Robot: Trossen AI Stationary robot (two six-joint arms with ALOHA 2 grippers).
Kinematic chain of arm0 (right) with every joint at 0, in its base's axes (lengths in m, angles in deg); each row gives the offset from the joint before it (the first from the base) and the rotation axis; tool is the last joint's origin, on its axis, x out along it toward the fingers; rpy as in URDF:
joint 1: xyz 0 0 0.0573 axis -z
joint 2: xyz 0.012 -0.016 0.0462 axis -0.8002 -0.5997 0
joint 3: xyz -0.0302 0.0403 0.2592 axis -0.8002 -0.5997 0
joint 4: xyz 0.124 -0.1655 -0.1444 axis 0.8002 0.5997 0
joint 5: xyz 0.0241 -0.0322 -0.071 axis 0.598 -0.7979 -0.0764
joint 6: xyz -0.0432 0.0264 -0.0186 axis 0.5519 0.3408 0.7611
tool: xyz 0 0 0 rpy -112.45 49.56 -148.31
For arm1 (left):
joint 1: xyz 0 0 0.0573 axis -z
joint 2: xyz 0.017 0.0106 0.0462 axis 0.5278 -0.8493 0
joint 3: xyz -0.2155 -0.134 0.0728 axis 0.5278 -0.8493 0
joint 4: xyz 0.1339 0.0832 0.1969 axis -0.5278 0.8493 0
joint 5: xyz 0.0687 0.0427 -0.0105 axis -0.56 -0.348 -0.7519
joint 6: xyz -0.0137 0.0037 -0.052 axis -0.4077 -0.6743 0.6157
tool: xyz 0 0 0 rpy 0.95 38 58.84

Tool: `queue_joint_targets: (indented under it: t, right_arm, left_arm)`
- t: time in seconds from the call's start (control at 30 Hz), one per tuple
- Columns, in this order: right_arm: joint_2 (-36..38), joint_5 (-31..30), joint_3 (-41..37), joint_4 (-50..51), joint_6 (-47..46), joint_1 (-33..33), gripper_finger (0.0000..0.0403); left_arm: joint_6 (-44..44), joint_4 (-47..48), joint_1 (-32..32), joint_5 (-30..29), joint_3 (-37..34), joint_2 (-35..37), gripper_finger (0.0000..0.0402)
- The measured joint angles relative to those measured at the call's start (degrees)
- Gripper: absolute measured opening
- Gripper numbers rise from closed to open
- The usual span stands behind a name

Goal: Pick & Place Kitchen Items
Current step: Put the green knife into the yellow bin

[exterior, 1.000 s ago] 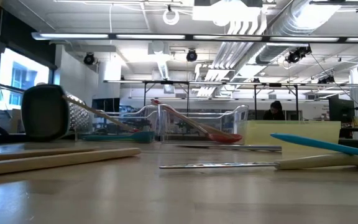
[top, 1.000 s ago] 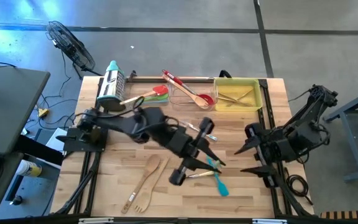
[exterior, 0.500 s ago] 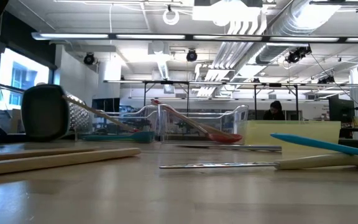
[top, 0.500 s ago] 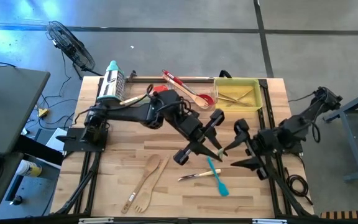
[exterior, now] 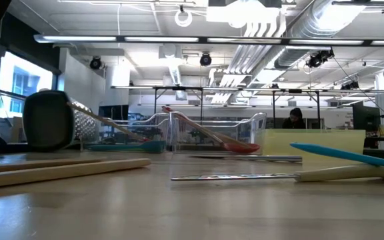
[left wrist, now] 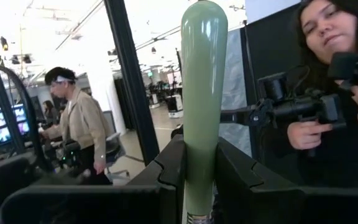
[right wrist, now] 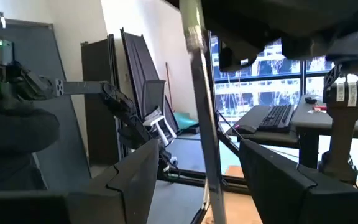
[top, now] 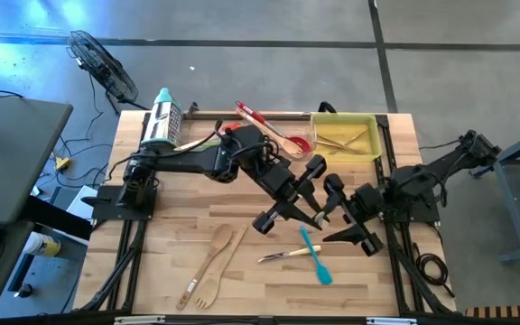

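- Two grippers meeting over the middle of the table (top: 188, 239) on one utensil (left wrist: 202, 93), a handover by the look of it.
- Left gripper (left wrist: 201, 180) clamping the pale green handle, blade end pointing down toward the table.
- Right gripper (right wrist: 197, 186) standing open, straddling the slim metal blade (right wrist: 202, 106) but not gripping it; long axis running between the spread fingers.
- Lying nearer the front edge: blue spatula (top: 314, 255), small knife (top: 283, 255), wooden fork (top: 210, 271).
- Sitting farthest back: yellow tray (top: 375, 135), likely the drop spot, closer to the right arm.
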Motion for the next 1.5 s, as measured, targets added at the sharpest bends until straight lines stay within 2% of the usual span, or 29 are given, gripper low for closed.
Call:
queue_joint_targets:
  t: [0.2,0.33,0.5,0.8,1.13,1.2,1.37,1.5]
  right_arm:
    - [-0.6,4.6,0.0,-0.3,-2.3,2.5,0.0216]
    - [-0.6,6.7,0.0,-0.3,-3.9,4.1,0.0195]
    - [-0.8,9.3,0.0,-0.3,-4.4,5.4,0.0133]
    - [-0.9,10.2,0.0,3.1,-3.4,6.4,0.0013]
    - [-0.7,9.7,0.1,5.4,-2.0,6.4,0.0006]
    - [-0.8,9.7,0.1,5.6,-1.5,6.4,0.0005]
    - [-1.0,7.0,0.0,6.7,-1.1,6.7,0.0003]
    - [-0.5,7.2,0.0,8.0,-0.1,6.5,0.0003]
  left_arm:
    - [0.0,1.2,0.0,0.1,0.0,0.0,0.0051]
    - [0.0,1.4,0.0,0.3,0.0,0.0,0.0051]
    - [0.0,1.5,0.0,0.8,0.0,0.0,0.0051]
    - [-0.9,3.0,0.0,1.6,0.0,0.0,0.0051]
    - [-0.9,4.4,-0.2,1.2,0.0,0.0,0.0052]
    - [0.4,4.5,-0.2,0.4,0.0,0.0,0.0070]
    - [1.4,4.2,-0.2,-1.2,0.0,0.0,0.0158]
    - [2.2,4.9,-0.2,-2.8,0.0,0.0,0.0209]
